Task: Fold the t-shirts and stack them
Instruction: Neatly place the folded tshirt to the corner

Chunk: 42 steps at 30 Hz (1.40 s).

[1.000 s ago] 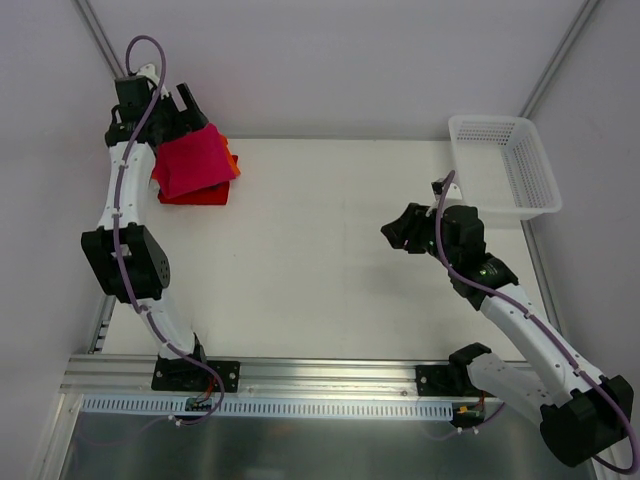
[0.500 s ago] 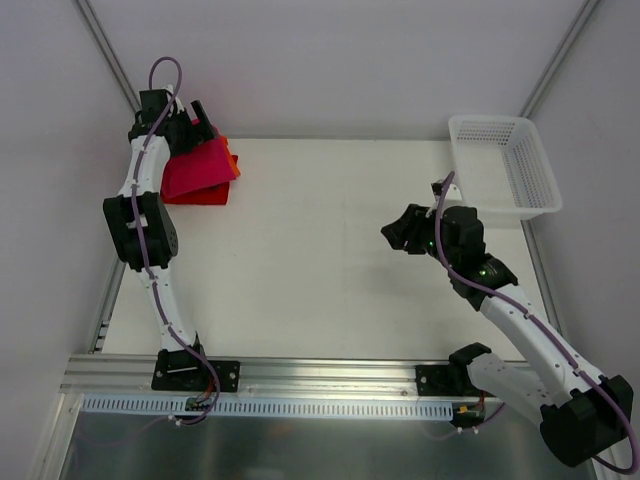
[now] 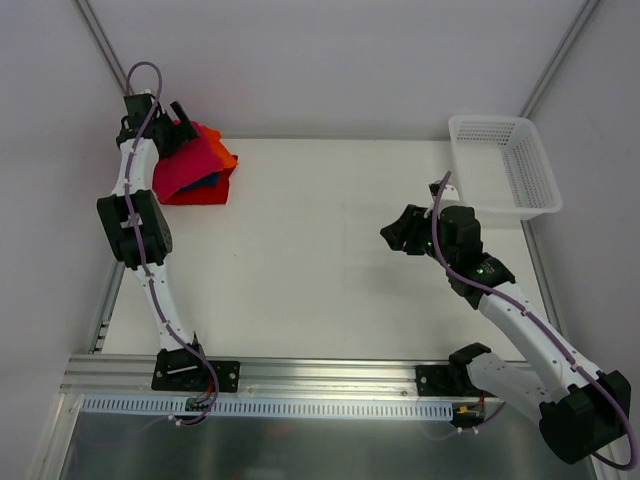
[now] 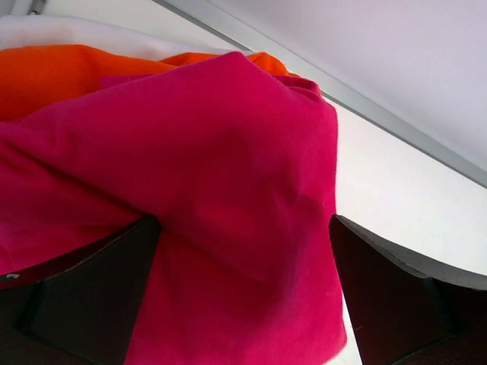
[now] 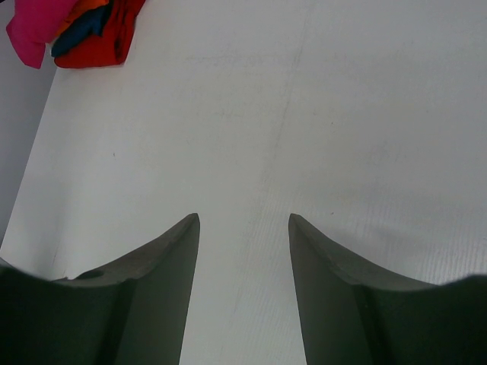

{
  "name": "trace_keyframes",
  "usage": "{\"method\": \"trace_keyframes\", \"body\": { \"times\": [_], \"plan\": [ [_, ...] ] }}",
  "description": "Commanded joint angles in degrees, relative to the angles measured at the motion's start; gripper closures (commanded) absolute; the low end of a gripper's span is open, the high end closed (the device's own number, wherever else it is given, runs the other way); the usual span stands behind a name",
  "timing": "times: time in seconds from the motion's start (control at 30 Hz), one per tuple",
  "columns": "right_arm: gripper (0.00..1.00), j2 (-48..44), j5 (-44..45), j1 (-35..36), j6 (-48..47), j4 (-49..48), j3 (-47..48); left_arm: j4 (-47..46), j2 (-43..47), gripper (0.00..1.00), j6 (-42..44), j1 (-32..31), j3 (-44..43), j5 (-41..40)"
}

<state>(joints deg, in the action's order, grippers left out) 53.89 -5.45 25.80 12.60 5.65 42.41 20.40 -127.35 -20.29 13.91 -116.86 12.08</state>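
Observation:
The t-shirts lie in a pile at the table's far left corner. The magenta-pink t-shirt [image 3: 183, 166] is on top, rumpled, with the orange t-shirt [image 3: 226, 157], the dark blue t-shirt [image 3: 207, 182] and the red t-shirt [image 3: 200, 194] under it. My left gripper [image 3: 184, 120] hovers at the pile's back edge. In the left wrist view its jaws stand wide apart [image 4: 243, 222] around the magenta cloth [image 4: 221, 152], with orange cloth [image 4: 53, 76] behind. My right gripper [image 3: 392, 233] is open and empty over bare table [image 5: 243, 218]. The right wrist view shows the pile [image 5: 91, 38] far off.
A white plastic mesh basket [image 3: 545, 185] stands at the far right corner of the table. A grey wall and a metal frame post run close behind and to the left of the pile. The table's left edge is right beside the pile.
My left gripper has moved down over the pile. The magenta shirt now covers less of the pile, so the orange and dark blue shirts show. My right arm has barely moved.

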Motion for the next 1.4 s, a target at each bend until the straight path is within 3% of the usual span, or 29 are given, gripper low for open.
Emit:
{"method": "trace_keyframes", "body": {
  "times": [0.0,0.47,1.37],
  "plan": [
    [0.46,0.2,-0.8,0.0,0.0,-2.4,0.6,1.7,-3.1,0.03,-1.8,1.3,1.3,-4.4],
    [0.46,1.0,-1.1,0.0,0.7,-2.4,0.5,1.7,-8.9,0.01,-3.5,3.3,-1.1,2.7],
    [0.46,-3.8,-1.5,0.1,2.1,-2.4,-2.8,1.7,14.3,0.01,-3.3,-4.9,2.3,1.2]
  ]
}}
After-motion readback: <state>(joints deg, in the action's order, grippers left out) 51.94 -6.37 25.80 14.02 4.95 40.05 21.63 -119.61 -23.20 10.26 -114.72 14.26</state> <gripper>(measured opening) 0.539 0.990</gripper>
